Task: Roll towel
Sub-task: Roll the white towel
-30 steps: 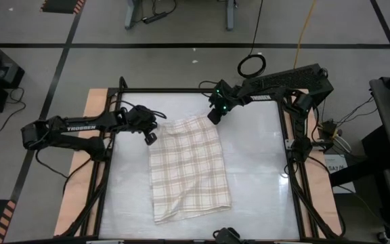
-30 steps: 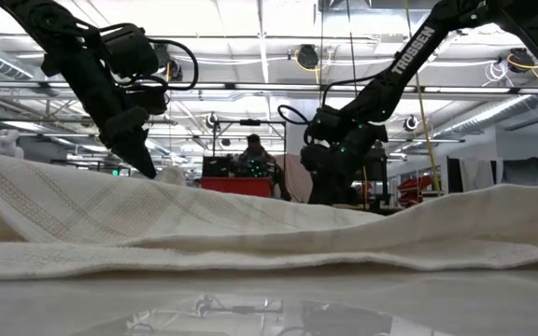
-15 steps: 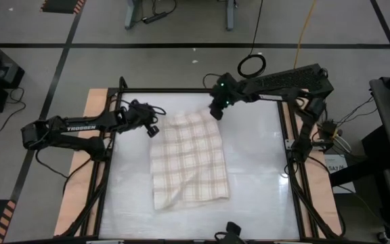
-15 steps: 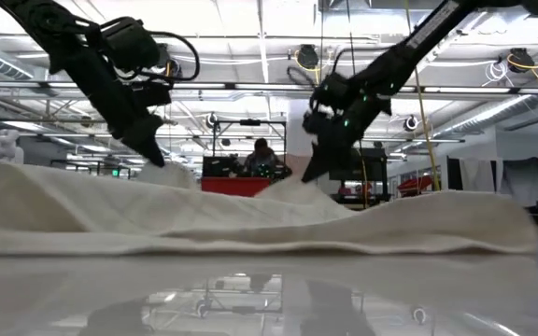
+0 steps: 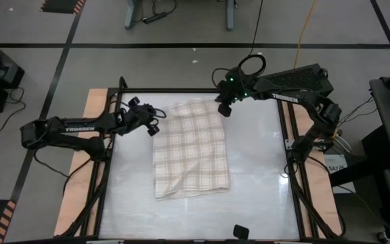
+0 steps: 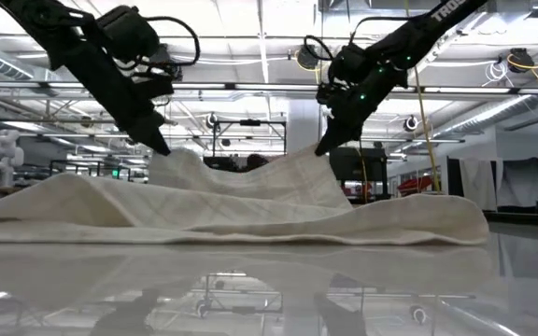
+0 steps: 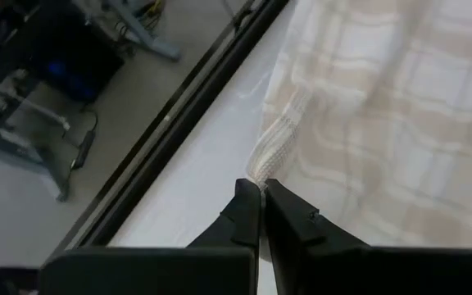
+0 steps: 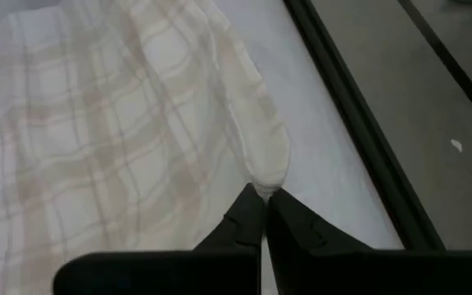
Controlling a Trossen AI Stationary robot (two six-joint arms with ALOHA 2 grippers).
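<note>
The towel [image 5: 190, 149], cream with a beige plaid check, lies lengthwise on the white table [image 5: 263, 176]. Its near end [image 6: 250, 224] rests flat on the table, and its far edge [image 6: 241, 173] is raised between both grippers and sags in the middle. My left gripper [image 5: 153, 129] is shut on the far left corner. My right gripper [image 5: 223, 110] is shut on the far right corner, close to the table's far rail. The low view shows both gripper tips, the left gripper [image 6: 162, 149] and the right gripper [image 6: 323, 149], above the table at much the same height. My left gripper pinches the towel's far left corner [image 7: 256, 170] between its two fingertips, right at the hemmed edge. The fingers slant down from the table's left side. The corner is lifted clear and the cloth falls away from it to the table. My right gripper pinches the towel's far right corner [image 8: 267, 179] between its two fingertips, where the cloth bunches into a narrow fold. The fingers slant down from the table's far right. The corner hangs lifted off the table, with the cloth sloping down toward the near end.
Black frame rails [image 5: 181, 91] run around the table, with a wooden border [image 5: 90, 135] outside them. A small dark object [image 5: 240, 231] sits at the near edge. Bare table lies on the towel's left and right.
My right gripper has risen and gone toward the table's far edge, rolling as it went, and has lifted the towel's far right corner. My left gripper has turned and barely risen. The towel's far edge now stands raised, and its near end has slid a little toward the far edge.
</note>
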